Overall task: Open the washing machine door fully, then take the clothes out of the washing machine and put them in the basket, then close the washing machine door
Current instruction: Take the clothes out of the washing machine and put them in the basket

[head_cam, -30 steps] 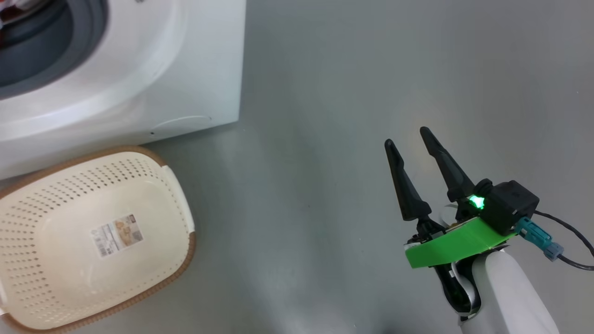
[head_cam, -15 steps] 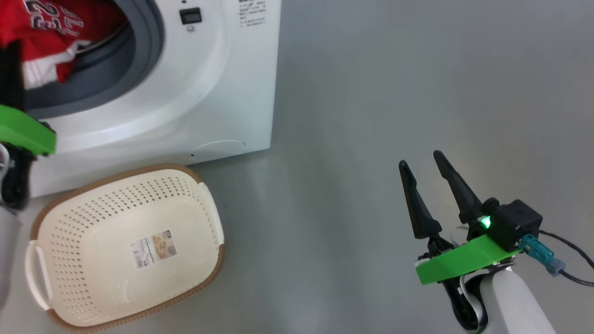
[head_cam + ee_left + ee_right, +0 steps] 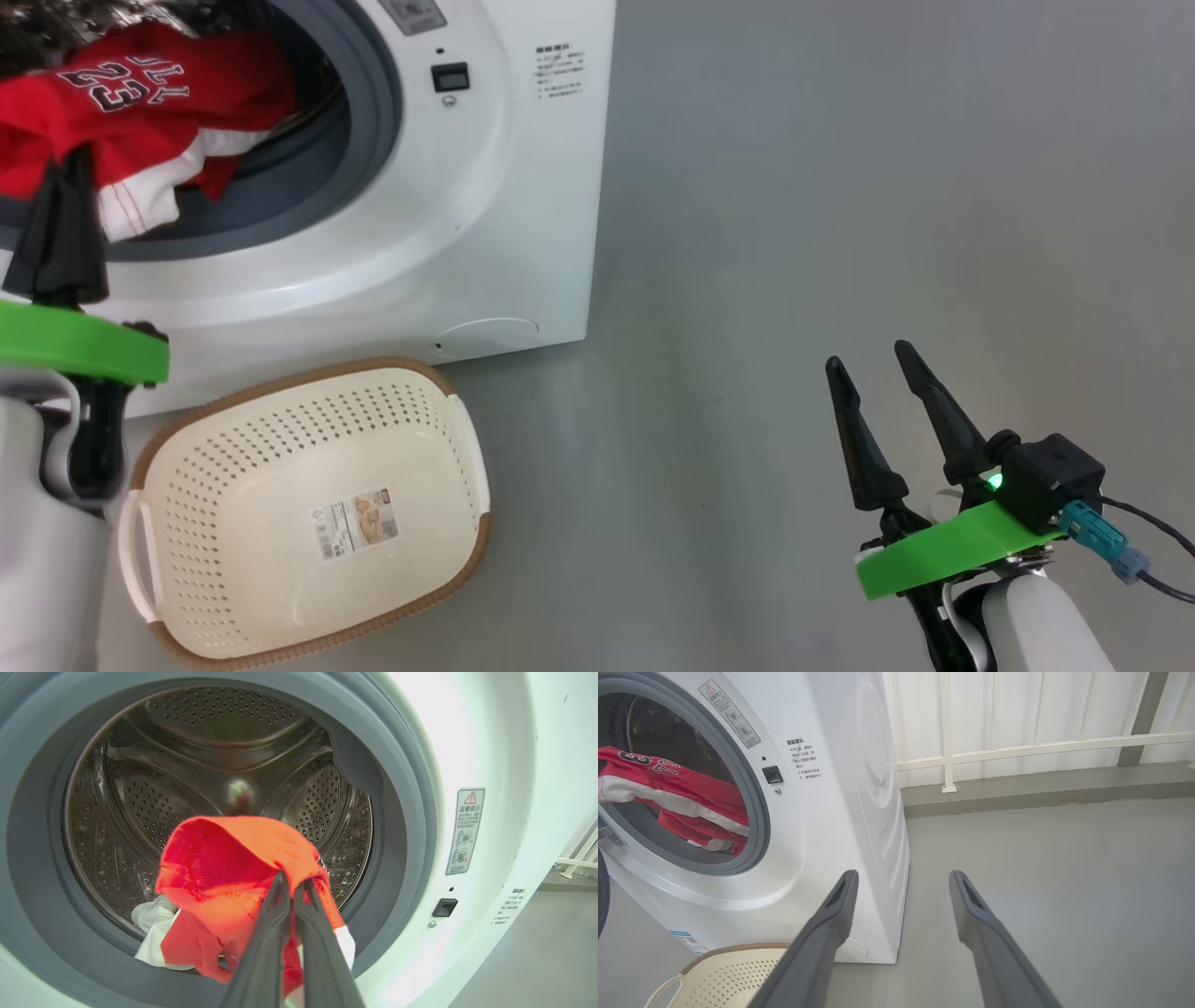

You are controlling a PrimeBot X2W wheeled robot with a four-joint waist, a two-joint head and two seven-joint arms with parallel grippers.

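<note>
Your left end effector (image 3: 290,883) is clamped on the crumpled red clothes (image 3: 219,868) at the perforated steel mouth of the washing machine (image 3: 523,187). Your right end effector (image 3: 866,355) hangs spread wide, empty. The perforated cream oval basket (image 3: 308,375) sits on the floor (image 3: 747,280) against the machine's front.

- The washing machine (image 3: 485,233) stands on the floor (image 3: 794,187), toward the left of the head view.
- The clothes (image 3: 159,103) lie in its drum mouth, hanging over the lower ring.
- The basket (image 3: 233,439) sits on the floor just before the machine.
- The left end effector (image 3: 292,882) is on the clothes; the right end effector (image 3: 867,355) is well to the right, over the floor.
</note>
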